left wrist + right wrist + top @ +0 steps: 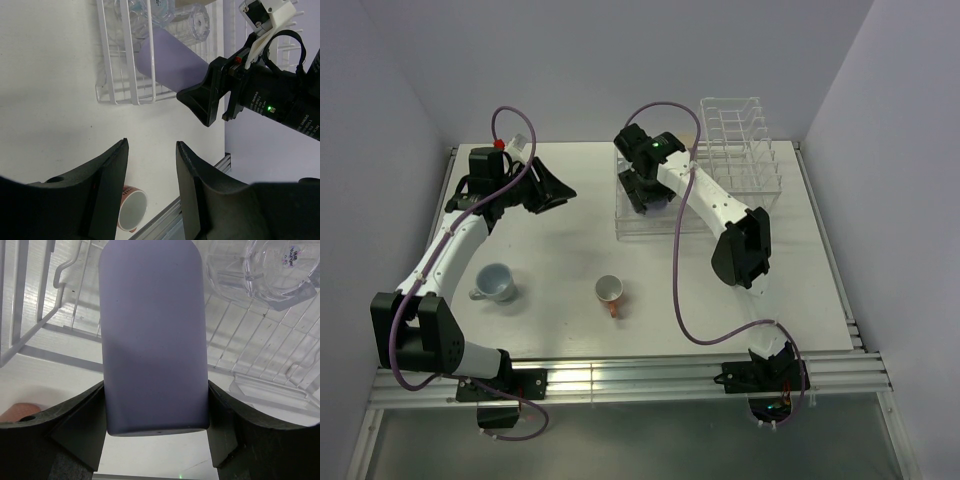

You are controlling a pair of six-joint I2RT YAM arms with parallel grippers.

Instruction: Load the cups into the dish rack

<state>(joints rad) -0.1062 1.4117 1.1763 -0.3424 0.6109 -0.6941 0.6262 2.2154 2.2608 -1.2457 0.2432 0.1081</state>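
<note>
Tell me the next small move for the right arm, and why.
Probably ease the purple cup down until it rests on the bars of the rack. The right tool grips the cup by its base, and the cup lies tilted over the rack's low section beside a clear glass. It does not look seated yet, so letting go now might let it roll.

The purple cup (152, 340), centre frame, is plain matte lilac; the glass (265, 270) at upper right is clear. In the overhead view, a pale grey-blue mug (496, 283) sits lower left and an orange-handled mug (609, 291), white inside, sits near centre. The dish rack (750, 165) is white wire and the table (570, 240) white.
</note>
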